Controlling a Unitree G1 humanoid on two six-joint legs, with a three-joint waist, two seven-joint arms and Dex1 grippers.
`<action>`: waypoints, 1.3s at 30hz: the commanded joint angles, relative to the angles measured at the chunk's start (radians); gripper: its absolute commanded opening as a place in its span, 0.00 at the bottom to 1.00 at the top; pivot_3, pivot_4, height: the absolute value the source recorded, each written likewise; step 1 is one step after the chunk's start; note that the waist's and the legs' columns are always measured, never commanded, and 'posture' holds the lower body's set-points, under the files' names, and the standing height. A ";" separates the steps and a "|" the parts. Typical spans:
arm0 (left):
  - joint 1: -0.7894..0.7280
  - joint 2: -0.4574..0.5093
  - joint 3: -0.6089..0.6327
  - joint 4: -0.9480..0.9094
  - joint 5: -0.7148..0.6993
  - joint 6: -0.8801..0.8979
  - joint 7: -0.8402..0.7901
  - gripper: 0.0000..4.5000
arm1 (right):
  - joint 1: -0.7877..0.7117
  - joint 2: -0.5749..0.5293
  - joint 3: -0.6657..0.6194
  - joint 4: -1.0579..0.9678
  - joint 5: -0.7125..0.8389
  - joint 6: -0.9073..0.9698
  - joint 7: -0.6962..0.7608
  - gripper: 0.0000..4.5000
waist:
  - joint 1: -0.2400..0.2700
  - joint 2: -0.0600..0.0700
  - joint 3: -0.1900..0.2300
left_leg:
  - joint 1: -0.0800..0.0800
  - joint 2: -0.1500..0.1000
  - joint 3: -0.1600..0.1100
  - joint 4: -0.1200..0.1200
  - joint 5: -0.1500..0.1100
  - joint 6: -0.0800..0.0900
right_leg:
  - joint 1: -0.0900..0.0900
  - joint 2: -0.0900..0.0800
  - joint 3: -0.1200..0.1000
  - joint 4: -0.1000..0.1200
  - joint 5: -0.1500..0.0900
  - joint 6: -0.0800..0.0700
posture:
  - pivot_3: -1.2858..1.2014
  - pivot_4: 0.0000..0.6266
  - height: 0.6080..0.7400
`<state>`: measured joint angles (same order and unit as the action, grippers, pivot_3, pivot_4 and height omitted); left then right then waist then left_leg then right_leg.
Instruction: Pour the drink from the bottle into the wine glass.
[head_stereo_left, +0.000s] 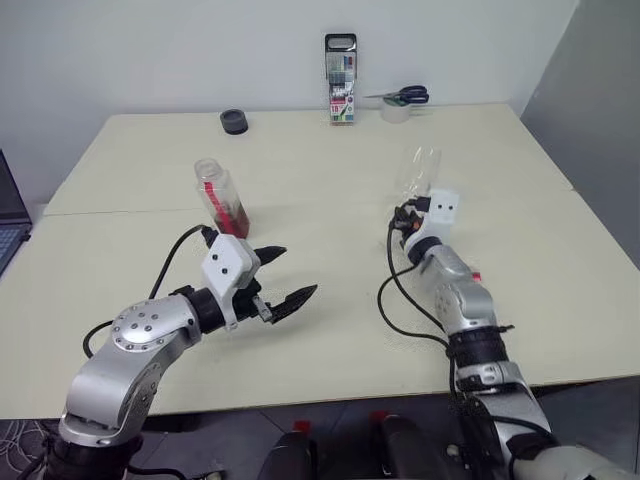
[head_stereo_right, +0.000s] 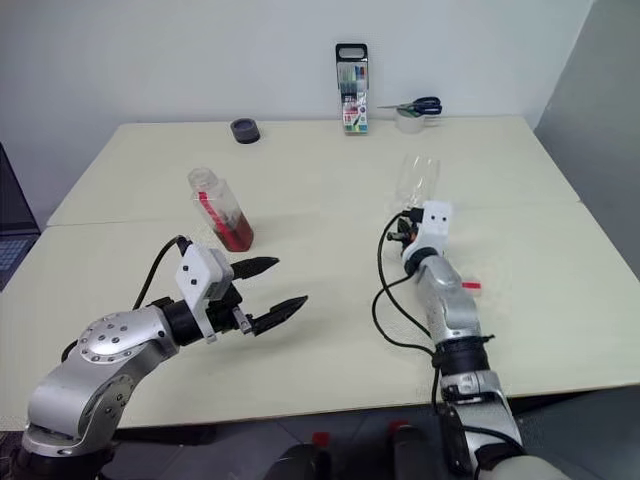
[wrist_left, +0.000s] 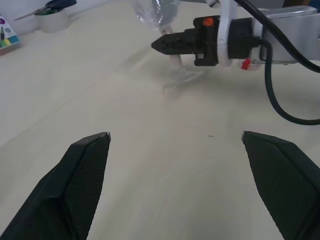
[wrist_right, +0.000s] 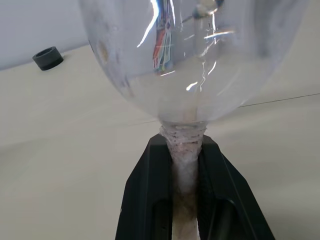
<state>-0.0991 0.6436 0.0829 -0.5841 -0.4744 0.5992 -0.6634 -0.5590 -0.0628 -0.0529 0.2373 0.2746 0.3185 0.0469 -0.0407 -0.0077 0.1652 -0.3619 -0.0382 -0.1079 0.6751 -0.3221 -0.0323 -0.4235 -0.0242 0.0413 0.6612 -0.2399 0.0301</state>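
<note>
While the left gripper (head_stereo_left: 283, 278) gapes empty, the right gripper (wrist_right: 186, 165) pinches the wine glass (wrist_right: 192, 60) stem.

At the far edge of the table (head_stereo_left: 130, 290) stand a marker pack (head_stereo_left: 341, 80), a black ring (head_stereo_left: 234, 121), and scissors (head_stereo_left: 404, 96) lying on a tape roll (head_stereo_left: 394, 112).

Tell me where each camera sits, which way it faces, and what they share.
Eye views: head, looking down over the table; both arms show.
Left wrist view: along the open left gripper, toward the right gripper.
Right wrist view: along the right gripper's fingers, shut on the wine glass stem.
Shared: the wine glass.
</note>
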 joint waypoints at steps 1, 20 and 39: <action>-0.003 -0.011 0.002 -0.025 -0.011 -0.017 0.005 1.00 | 0.118 -0.021 0.000 -0.096 -0.021 0.104 -0.014 0.06 | 0.006 0.000 -0.001 | 0.000 0.000 0.000 0.000 0.000 0.000 | 0.000 0.000 0.000 0.000 0.000 0.000 | 0.52 0.24 1.00; 0.007 -0.029 -0.024 -0.010 -0.007 -0.050 -0.038 1.00 | 0.411 -0.069 0.085 -0.398 -0.107 0.189 0.015 0.06 | 0.015 -0.007 -0.007 | 0.003 -0.001 -0.002 0.000 0.000 0.000 | 0.004 0.001 -0.002 -0.002 -0.001 0.000 | 0.52 0.24 1.00; 0.254 -0.154 0.114 -0.169 0.056 -0.024 0.226 1.00 | -0.117 0.069 0.170 0.300 -0.221 -0.405 0.194 0.06 | -0.026 -0.005 -0.005 | 0.007 0.005 0.006 -0.004 0.000 -0.001 | 0.001 0.004 0.002 0.001 0.001 -0.003 | 0.52 0.24 1.00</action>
<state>0.1311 0.5099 0.1559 -0.6742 -0.4355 0.5716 -0.5043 -0.6067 -0.0157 0.1192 0.4675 0.0589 0.0099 0.2212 -0.0668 -0.0130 0.1604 -0.3548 -0.0326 -0.1014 0.6687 -0.3216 -0.0337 -0.4233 -0.0204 0.0429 0.6611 -0.2384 0.0264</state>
